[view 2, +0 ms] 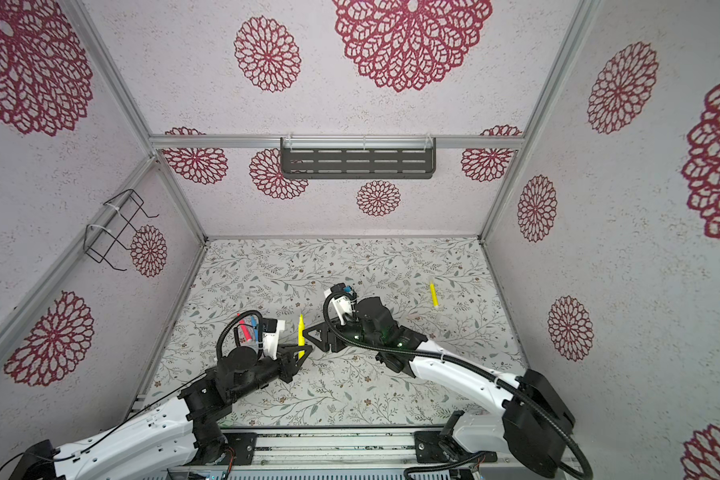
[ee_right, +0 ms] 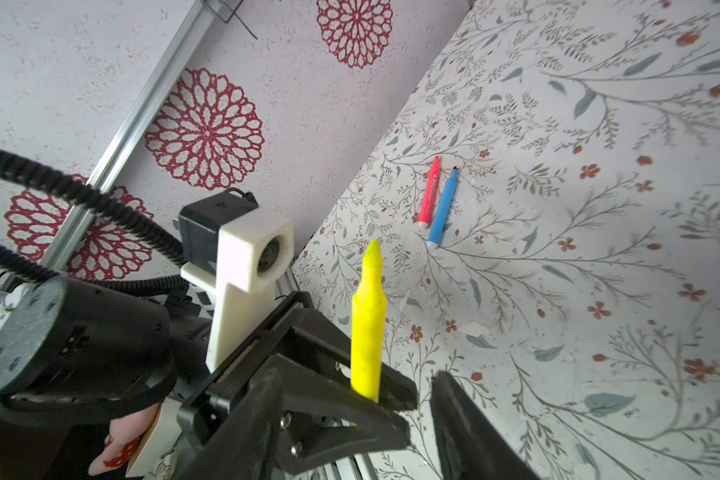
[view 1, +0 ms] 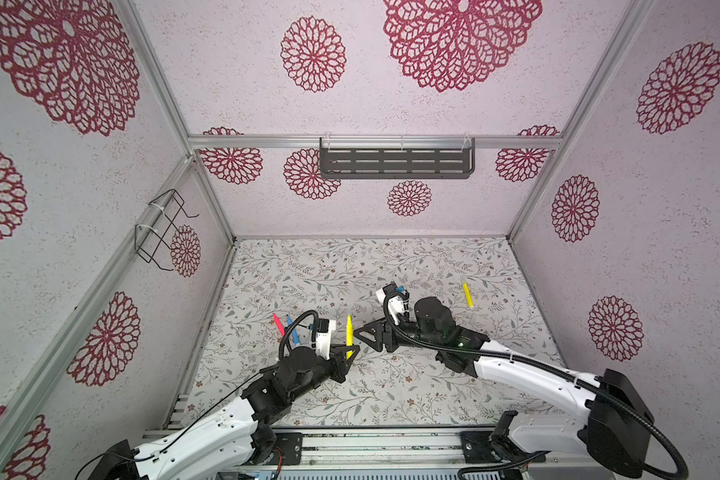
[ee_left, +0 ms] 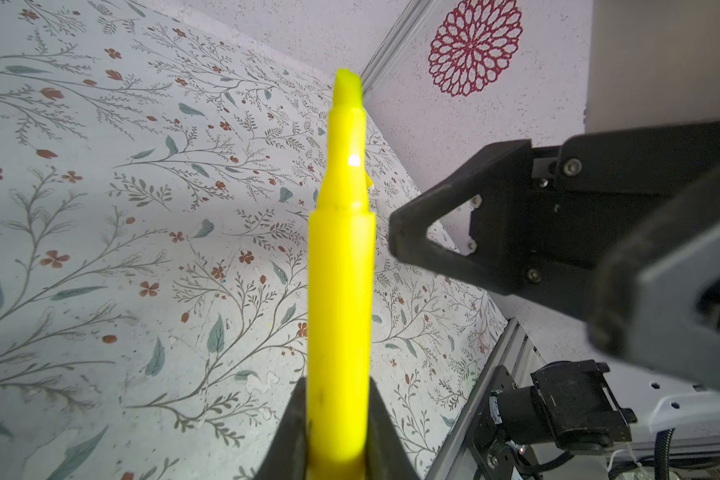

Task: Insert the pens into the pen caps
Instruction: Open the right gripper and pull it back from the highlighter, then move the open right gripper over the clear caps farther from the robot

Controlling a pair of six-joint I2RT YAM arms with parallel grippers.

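Closest to the lens, my left gripper [ee_left: 337,419] clamps the yellow pen [view 1: 349,330] upright over the surface [view 1: 391,374], lower centre in both top views. Right gripper [ee_right: 420,409] stands parted just beside it. Whether a clear cap covers the tip I cannot tell. I judge capping still ahead, and it calls for the yellow piece at the right of the table next.

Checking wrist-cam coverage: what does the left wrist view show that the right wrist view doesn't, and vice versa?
Left wrist only: the right gripper seen from outside, jaws apart, beside the yellow pen, whose chisel tip shows close up.
Right wrist only: the pink-red pen and blue pen lying side by side on the table, plus the left arm's wrist camera.
Both: the yellow pen clamped tip-up in the left gripper, over the floral table.
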